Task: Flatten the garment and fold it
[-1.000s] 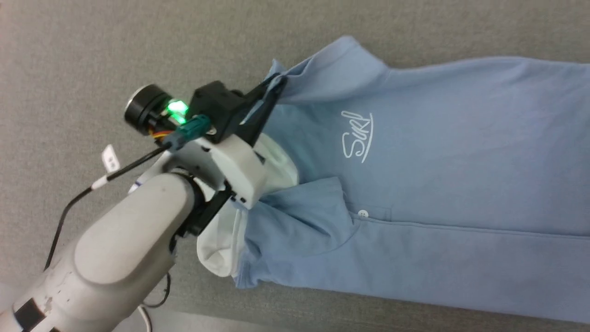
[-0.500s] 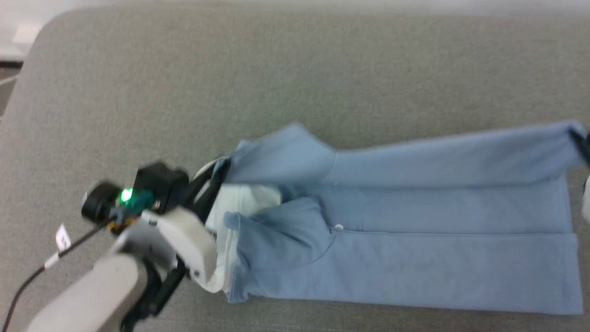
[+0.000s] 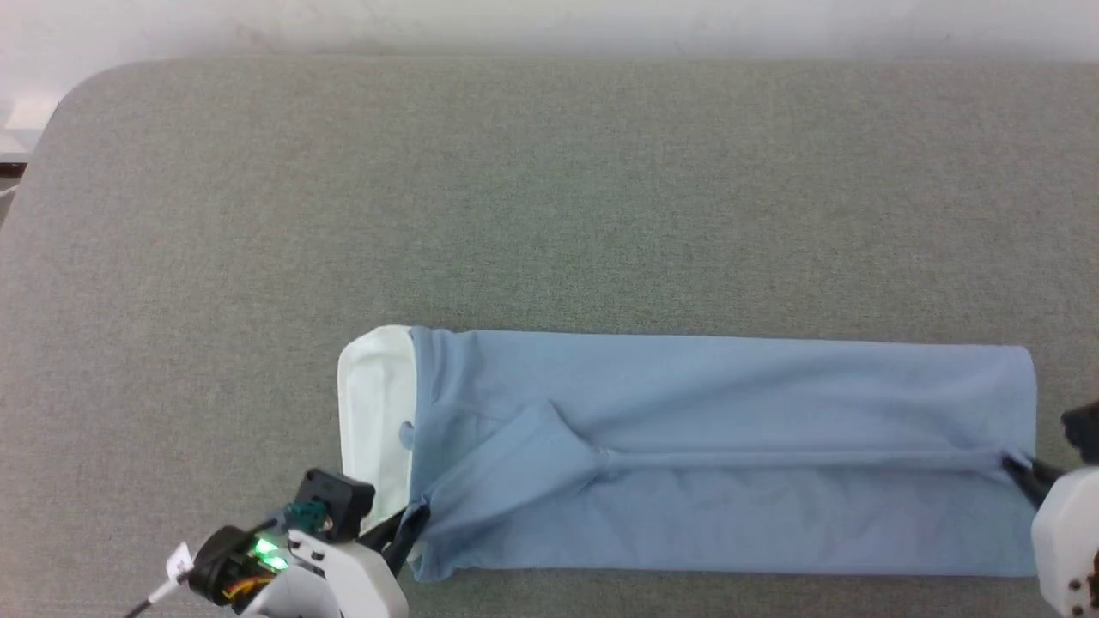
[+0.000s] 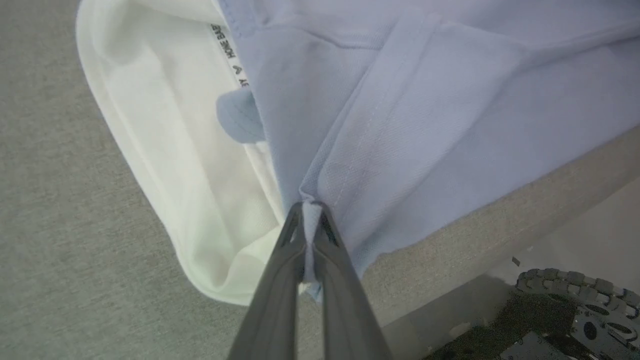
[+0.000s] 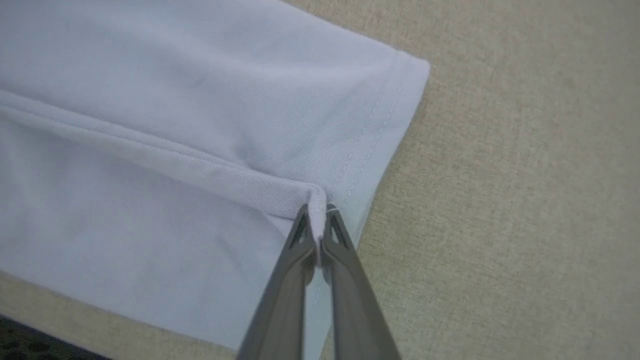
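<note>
Left gripper clamped tight on a pinch of light blue fabric, at the collar-end corner of the polo shirt nearest the table's front edge. In the head view the left gripper sits at that corner, just beside the white collar. Right gripper also closed, gripping the end of a raised fold ridge at the stitched hem. In the head view it is at the shirt's right end, about halfway across the band.

Shirt lies on the grey fabric-covered table, close to the front edge, reaching from left of centre almost to the right edge. Folded lengthwise into a long narrow band, collar end left, hem end right. The fold ridge runs along the middle from the tucked sleeve to the right gripper. Surface mostly smooth, light creases near the sleeve. Collar sticks out flat past the blue fabric. A printed neck label shows inside it, text too small to read, with a small blue flap lying over the white. Hem corner in the right wrist view lies flat on the table.
</note>
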You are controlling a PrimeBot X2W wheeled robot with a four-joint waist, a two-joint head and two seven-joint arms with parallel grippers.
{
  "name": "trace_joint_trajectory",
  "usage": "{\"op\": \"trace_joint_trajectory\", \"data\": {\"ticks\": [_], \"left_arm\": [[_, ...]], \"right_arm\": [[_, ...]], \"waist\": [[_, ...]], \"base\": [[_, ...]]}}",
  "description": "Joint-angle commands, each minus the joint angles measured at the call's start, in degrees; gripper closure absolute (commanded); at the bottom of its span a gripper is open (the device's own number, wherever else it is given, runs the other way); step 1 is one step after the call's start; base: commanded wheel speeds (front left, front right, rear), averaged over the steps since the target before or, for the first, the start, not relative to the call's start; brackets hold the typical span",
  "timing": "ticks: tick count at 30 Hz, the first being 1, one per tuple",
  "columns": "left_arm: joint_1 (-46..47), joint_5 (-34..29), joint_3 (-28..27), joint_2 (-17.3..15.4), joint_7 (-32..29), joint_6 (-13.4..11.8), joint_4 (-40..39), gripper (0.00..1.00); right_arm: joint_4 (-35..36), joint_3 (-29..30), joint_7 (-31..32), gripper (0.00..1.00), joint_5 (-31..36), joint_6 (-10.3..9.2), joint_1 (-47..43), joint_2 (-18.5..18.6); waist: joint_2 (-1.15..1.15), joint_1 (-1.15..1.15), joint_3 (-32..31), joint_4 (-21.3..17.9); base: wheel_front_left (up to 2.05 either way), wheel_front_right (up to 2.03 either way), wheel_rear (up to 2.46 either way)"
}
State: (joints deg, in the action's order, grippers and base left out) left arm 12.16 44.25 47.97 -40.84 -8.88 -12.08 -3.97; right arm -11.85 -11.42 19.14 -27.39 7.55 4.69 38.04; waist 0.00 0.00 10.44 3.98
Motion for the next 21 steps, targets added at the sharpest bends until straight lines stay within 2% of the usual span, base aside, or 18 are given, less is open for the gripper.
{"op": "trace_joint_trajectory", "data": {"ticks": [1,5,6,7,8,14,17,21], "left_arm": [[0.3,-0.7,0.4,1.0,0.9,0.8,1.9,1.0],[1.4,-1.5,1.2,3.4,3.2,2.3,7.2,1.0],[1.6,-1.6,1.2,3.9,3.8,2.5,8.3,0.76],[1.9,-1.8,1.2,4.4,4.6,2.5,9.2,0.51],[2.1,-2.0,1.1,4.8,5.2,2.6,10.0,0.0],[2.5,-1.3,-1.2,6.9,10.8,2.3,11.2,0.0],[2.0,0.2,-3.6,8.5,15.4,2.0,10.6,0.0],[1.1,1.4,-7.3,11.3,21.4,0.4,10.6,0.0]], "right_arm": [[0.2,-0.4,0.9,1.0,0.7,-0.06,-1.2,0.2],[-0.1,-0.1,1.0,1.0,0.9,-0.06,-2.0,0.2],[-0.2,-0.1,0.8,0.95,0.8,-0.06,-2.0,0.0],[-0.1,0.0,0.5,0.0,0.7,-0.06,-1.9,0.0],[-0.1,0.1,0.3,0.0,0.4,-0.06,-1.8,-0.2],[2.9,1.8,1.7,0.0,-3.2,-0.06,-1.5,-0.8],[5.4,4.3,4.9,0.0,-5.9,-0.06,-2.6,-1.8],[8.5,9.3,8.2,0.0,-4.9,-0.06,-4.2,-3.9]], "waist": [[0.0,0.0,0.2,0.1],[0.0,0.0,0.5,0.1],[0.0,0.0,0.4,0.1],[0.0,0.0,0.4,0.2],[0.0,0.0,0.2,0.2],[0.0,0.0,-2.1,0.2],[0.0,0.0,-3.8,0.3],[0.0,0.0,-5.8,0.3]], "base": [[0.0,0.0,0.0],[0.0,0.0,0.0],[0.0,0.0,0.0],[0.0,0.0,0.0],[0.0,0.0,0.0],[0.0,0.0,0.0],[0.0,0.0,0.0],[0.0,0.0,0.0]]}}
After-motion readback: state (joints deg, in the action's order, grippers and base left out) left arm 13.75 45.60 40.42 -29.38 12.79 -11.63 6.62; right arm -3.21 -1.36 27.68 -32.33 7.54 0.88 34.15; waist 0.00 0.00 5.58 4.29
